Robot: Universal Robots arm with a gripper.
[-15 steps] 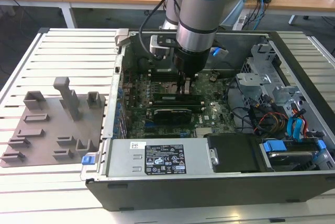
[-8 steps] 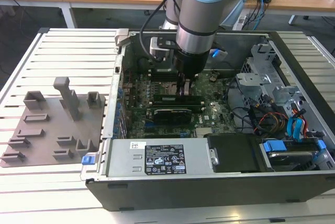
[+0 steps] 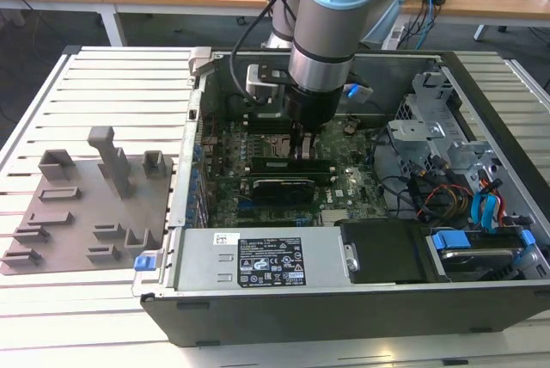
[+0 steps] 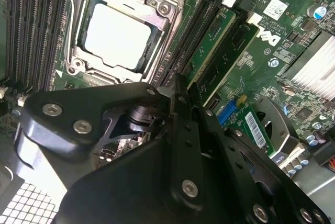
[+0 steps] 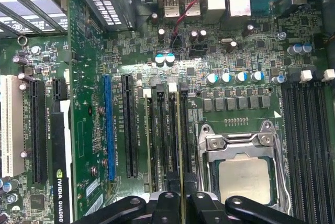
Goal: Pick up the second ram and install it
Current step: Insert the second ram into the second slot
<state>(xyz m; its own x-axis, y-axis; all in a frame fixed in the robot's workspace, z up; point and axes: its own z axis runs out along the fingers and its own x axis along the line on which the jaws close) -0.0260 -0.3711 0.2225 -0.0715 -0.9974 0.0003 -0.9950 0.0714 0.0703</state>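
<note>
The jaws are down inside the open case, which lies on the slatted worktop. They sit over the bank of memory slots just beside the CPU socket. In the first wrist view the ram is seen edge-on, a thin line coming straight out from between the two fingertips and running along the second slot from the socket. The jaws look drawn together on its upper edge, one finger on each flat face, near the middle of the stick.

The ram's long axis follows the slot, parallel to the near side of the socket frame and to the other dark slots of the bank. It stands on edge, contacts toward the board. From these views I cannot tell whether it is fully seated or the end latches are closed.

In the exterior view the jaws hang plumb under the arm, and the ram reaches from them toward both sides of that view, with the black card lying parallel just beside it
</note>
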